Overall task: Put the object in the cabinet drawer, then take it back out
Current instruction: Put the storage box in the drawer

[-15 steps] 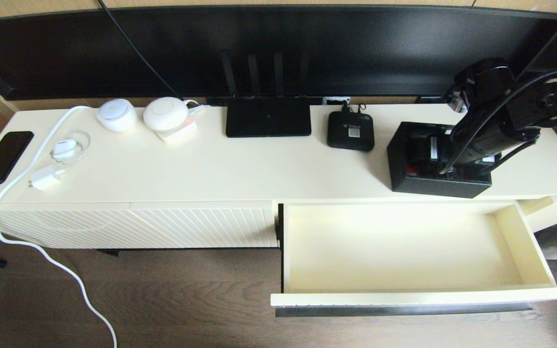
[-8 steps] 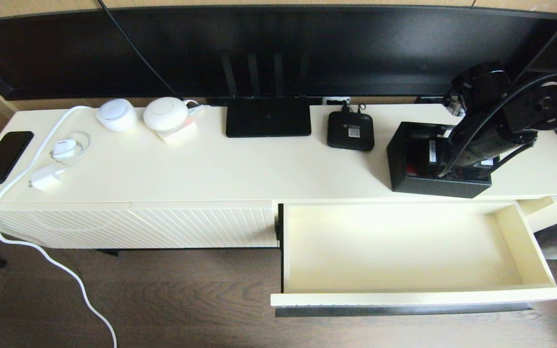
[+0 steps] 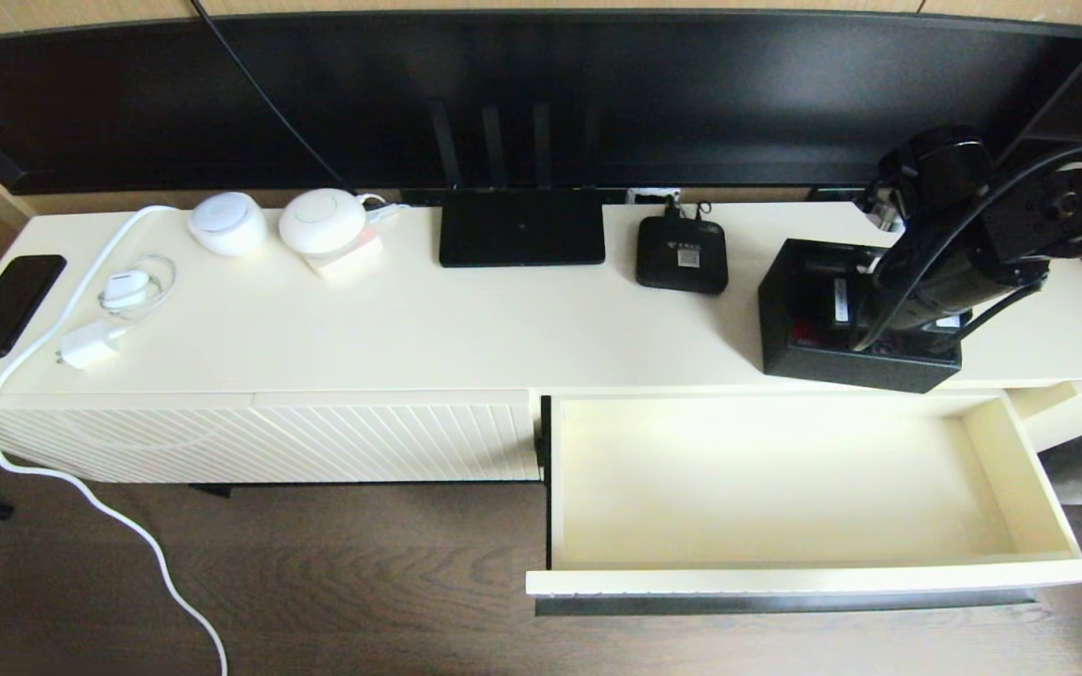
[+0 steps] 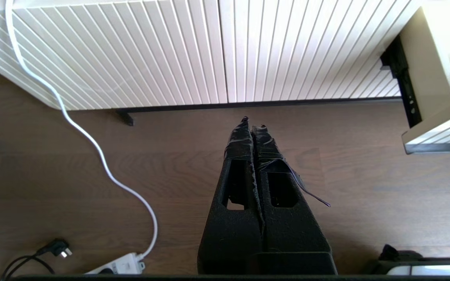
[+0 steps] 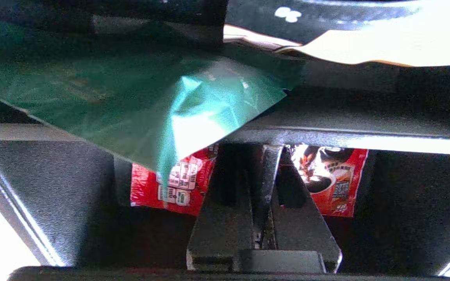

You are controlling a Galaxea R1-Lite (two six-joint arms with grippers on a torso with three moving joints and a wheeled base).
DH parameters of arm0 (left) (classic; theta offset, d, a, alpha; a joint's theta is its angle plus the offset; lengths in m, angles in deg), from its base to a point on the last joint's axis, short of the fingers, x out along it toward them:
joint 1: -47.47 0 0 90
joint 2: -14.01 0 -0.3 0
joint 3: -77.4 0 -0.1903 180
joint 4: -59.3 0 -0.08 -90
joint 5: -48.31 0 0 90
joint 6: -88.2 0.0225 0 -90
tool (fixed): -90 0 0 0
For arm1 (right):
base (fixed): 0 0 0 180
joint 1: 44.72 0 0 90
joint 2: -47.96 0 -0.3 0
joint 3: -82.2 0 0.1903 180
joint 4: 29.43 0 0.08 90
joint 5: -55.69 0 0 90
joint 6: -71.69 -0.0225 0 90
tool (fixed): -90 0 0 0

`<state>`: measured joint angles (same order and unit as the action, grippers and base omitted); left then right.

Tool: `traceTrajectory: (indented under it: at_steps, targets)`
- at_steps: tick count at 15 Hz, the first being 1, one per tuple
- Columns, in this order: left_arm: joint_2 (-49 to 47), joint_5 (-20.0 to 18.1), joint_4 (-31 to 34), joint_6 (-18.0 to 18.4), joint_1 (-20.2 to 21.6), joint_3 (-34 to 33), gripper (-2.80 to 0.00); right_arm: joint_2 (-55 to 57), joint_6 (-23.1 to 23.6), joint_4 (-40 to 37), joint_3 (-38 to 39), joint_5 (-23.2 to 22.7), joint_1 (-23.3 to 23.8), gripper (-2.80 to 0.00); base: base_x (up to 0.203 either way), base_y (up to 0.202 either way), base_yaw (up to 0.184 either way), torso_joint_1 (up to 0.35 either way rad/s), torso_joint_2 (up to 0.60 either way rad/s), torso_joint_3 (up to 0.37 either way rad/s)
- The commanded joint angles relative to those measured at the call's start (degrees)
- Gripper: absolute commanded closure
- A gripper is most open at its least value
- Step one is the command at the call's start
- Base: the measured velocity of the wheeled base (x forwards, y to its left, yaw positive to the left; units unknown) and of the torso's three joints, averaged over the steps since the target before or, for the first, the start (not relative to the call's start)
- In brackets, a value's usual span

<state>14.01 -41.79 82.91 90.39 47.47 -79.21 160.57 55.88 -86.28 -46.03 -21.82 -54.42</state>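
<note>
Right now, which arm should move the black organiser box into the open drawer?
Right. The right gripper is already inside the black three-compartment organiser box, jaws shut on its divider wall, directly behind the open cream drawer. The left gripper hangs shut over the floor, below the ribbed cabinet front.

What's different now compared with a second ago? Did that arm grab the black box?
The right claw has closed on a divider wall inside the black box, and the box has shifted slightly toward the right along the cabinet top. The drawer stayed open and empty; the left claw stayed shut above the floor.
</note>
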Motion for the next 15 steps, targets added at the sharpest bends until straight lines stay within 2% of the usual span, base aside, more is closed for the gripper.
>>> traceTrajectory:
  at_steps: [1,6,11,15]
  targets:
    - [-0.1,0.0,0.0,0.0,0.0,0.1,0.00,-3.1,0.0,-0.3,1.4,0.0,-0.2,0.00,0.000,0.000,0.000,0.000,0.00,0.000]
    - [-0.1,0.0,0.0,0.0,0.0,0.0,0.00,-13.4,0.4,-0.4,9.7,0.1,-2.8,0.00,0.000,0.000,0.000,0.000,0.00,0.000]
    - [-0.1,0.0,0.0,0.0,0.0,0.0,0.00,-25.0,-0.1,-0.2,26.4,0.4,-8.9,0.00,0.000,0.000,0.000,0.000,0.00,0.000]
    - [-0.1,0.0,0.0,0.0,0.0,0.1,0.00,-26.5,-5.2,1.5,37.3,0.4,-12.9,0.00,0.000,0.000,0.000,0.000,0.00,0.000]
